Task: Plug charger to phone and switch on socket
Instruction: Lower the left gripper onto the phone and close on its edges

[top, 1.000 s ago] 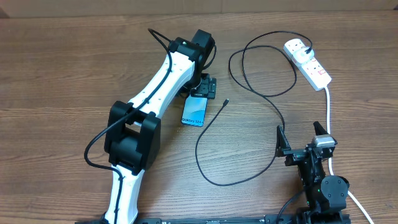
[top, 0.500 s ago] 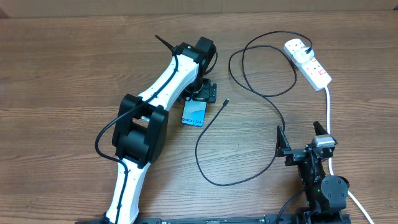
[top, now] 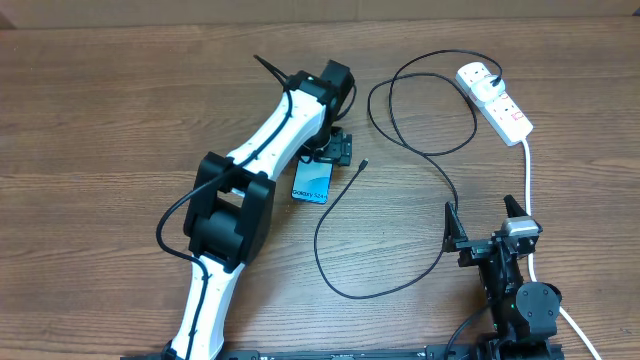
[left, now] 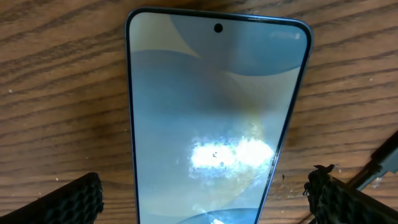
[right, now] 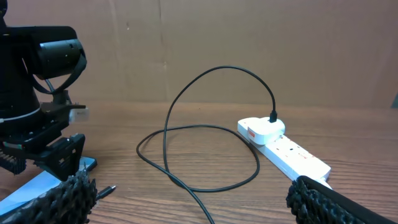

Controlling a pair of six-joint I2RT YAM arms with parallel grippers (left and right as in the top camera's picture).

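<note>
The phone (top: 312,184) lies flat on the wooden table, screen up. It fills the left wrist view (left: 214,118). My left gripper (top: 326,158) hovers over its far end, open, with one finger on each side of the phone (left: 208,208) and a gap on both sides. The charger's black cable (top: 440,175) loops across the table. Its connector tip (top: 363,164) lies loose just right of the phone, and its other end sits in a white plug on the socket (top: 496,101) at the back right. My right gripper (top: 487,226) is open and empty near the front edge.
The socket's thick white cord (top: 528,175) runs down past my right gripper. In the right wrist view the cable (right: 211,127) loops in front of the socket (right: 287,148), with the connector tip (right: 107,189) and the phone's corner (right: 37,186) at the left.
My left arm's elbow has swung to the right and the gripper has shifted slightly over the phone. The phone, cable and right arm have not moved.
</note>
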